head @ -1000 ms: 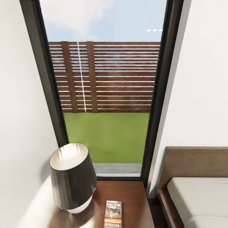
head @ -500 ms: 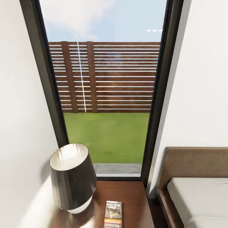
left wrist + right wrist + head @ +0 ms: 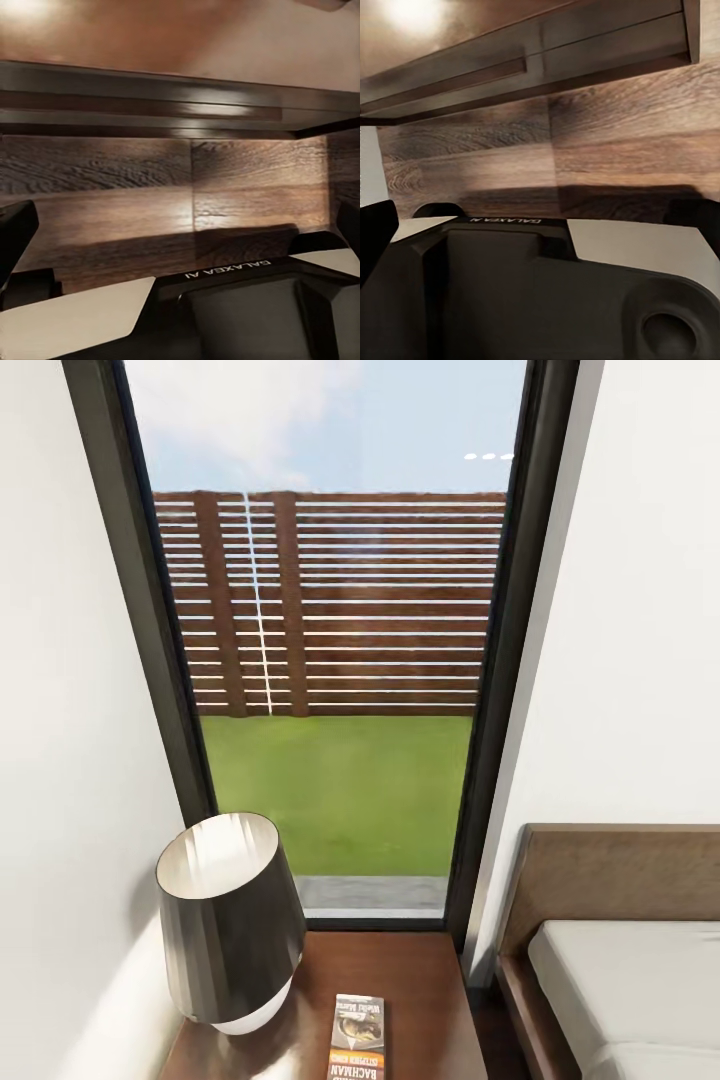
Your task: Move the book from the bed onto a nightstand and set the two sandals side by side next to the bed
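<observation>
The book point(image 3: 357, 1035), dark with an orange band, lies flat on the glossy brown top of the nightstand point(image 3: 425, 980), to the right of a lamp. The bed point(image 3: 630, 980) with its pale mattress and brown headboard stands to the right of the nightstand. The two sandals are out of view. My left gripper point(image 3: 180, 229) hangs low over the plank floor facing the nightstand's drawer fronts point(image 3: 150, 97), fingers wide apart and empty. My right gripper point(image 3: 540, 221) hangs the same way before the nightstand's drawers point(image 3: 547, 52), open and empty.
A black-shaded lamp point(image 3: 225, 920) stands on the left of the nightstand top. Behind it a tall dark-framed window point(image 3: 330, 660) shows grass and a slatted fence. White walls close in on both sides. My own base point(image 3: 247, 307) sits under the grippers.
</observation>
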`<state>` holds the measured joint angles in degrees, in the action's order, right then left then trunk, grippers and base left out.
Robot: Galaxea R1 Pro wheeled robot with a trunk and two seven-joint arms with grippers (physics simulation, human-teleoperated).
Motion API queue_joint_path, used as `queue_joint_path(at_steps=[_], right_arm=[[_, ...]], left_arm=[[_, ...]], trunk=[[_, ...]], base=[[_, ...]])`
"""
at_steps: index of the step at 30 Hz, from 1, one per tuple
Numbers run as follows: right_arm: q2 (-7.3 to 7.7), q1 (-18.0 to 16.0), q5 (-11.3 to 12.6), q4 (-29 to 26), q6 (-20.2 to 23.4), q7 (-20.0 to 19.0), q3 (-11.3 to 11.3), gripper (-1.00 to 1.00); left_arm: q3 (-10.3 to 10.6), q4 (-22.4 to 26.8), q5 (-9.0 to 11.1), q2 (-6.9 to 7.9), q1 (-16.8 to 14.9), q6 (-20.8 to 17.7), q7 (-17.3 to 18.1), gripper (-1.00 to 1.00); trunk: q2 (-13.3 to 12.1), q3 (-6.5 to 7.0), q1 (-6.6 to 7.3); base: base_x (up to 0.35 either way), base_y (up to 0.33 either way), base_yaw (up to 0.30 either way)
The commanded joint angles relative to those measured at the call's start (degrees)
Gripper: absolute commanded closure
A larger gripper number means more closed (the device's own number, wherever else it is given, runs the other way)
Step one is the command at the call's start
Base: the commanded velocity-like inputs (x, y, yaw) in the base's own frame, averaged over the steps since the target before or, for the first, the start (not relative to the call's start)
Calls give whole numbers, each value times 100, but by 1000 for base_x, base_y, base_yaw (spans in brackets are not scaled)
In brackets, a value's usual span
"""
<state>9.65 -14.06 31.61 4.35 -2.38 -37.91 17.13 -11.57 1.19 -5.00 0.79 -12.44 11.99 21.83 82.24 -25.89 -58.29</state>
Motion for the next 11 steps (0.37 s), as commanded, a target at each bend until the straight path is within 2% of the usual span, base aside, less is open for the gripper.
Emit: queue_joint_path(at_steps=[1,11], right_arm=[[-4,-9,47,22,-25,-32,50,-100],[-7,-9,47,22,-26,-32,46,-100]], left_arm=[[-47,-5,-53,6,-4,23,14,-100],[-47,-4,-54,6,-4,23,14,-100]], trunk=[[4,-6,0],[4,-6,0]], base=[[0,0,0],[0,0,0]])
